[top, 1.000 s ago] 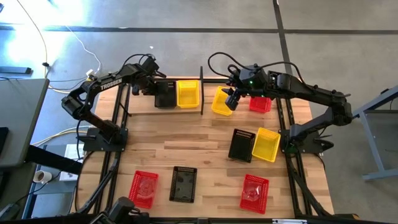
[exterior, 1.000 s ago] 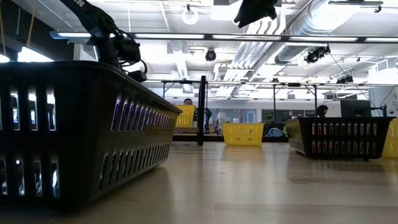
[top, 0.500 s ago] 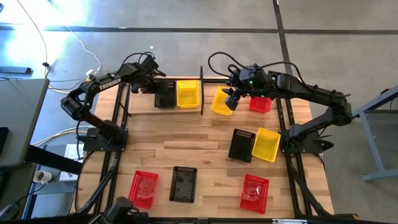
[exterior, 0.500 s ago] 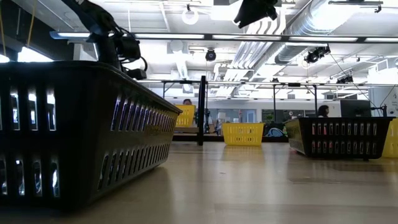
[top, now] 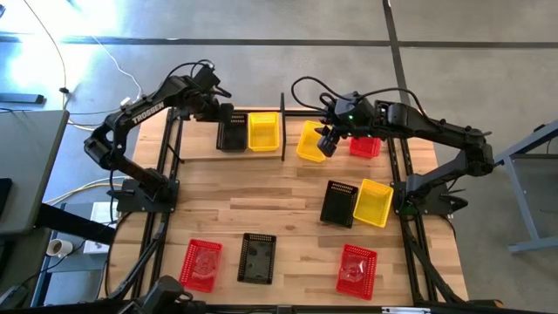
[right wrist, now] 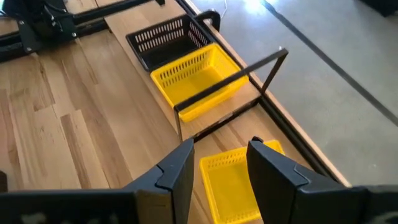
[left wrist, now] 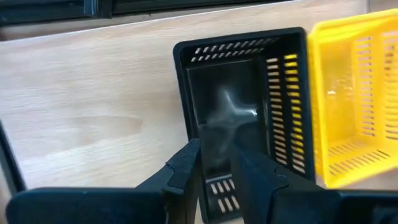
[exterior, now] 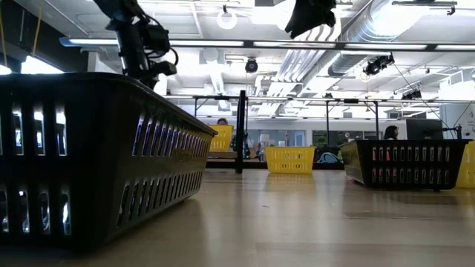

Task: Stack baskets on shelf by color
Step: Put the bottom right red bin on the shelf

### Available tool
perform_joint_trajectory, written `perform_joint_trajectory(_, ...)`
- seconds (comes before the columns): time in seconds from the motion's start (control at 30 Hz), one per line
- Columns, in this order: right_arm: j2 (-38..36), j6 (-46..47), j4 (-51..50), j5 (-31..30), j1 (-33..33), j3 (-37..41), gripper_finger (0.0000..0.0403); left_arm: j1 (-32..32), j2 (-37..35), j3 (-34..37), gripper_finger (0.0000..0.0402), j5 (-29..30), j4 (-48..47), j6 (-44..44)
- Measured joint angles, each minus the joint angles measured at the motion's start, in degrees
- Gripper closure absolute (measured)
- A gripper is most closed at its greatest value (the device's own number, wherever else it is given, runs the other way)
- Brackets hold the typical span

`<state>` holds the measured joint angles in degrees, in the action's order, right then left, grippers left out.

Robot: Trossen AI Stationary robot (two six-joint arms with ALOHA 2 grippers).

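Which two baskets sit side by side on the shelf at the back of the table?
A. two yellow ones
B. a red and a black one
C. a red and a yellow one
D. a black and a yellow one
D: in the high view the black basket sits right beside the yellow basket on the shelf.

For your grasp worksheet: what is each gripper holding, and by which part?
Nothing. The left gripper hangs open over the black plastic mesh basket; the right gripper hangs open above a yellow plastic mesh basket.
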<state>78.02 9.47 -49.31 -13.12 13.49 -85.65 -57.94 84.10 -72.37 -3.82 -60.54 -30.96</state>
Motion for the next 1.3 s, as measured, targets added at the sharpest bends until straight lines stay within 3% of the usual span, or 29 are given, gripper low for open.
perform_joint_trajectory(0.3, 0.0, 7.0, -4.5, 7.7, 0.0, 0.0, 0.0269, 7.4, -8.0, -3.7, 0.0323, -2.0, -1.6, 2.1)
perform_joint_trajectory(0.6, 0.0, 18.8, -14.7, 15.1, -3.7, 0.0, 0.0269, 23.7, -15.8, -3.7, 0.0323, 2.6, -1.6, -6.7)
perform_joint_trajectory(0.9, 0.0, 39.9, -18.9, 9.9, -16.7, 0.0, 0.0269, 42.2, -16.5, -3.7, 0.0323, 9.3, -1.5, -9.7)
perform_joint_trajectory(1.3, 0.2, 74.5, -26.7, 0.0, -37.5, 0.1, 0.0269, 56.8, -16.5, -3.7, 0.0323, 9.4, 0.8, -10.9)
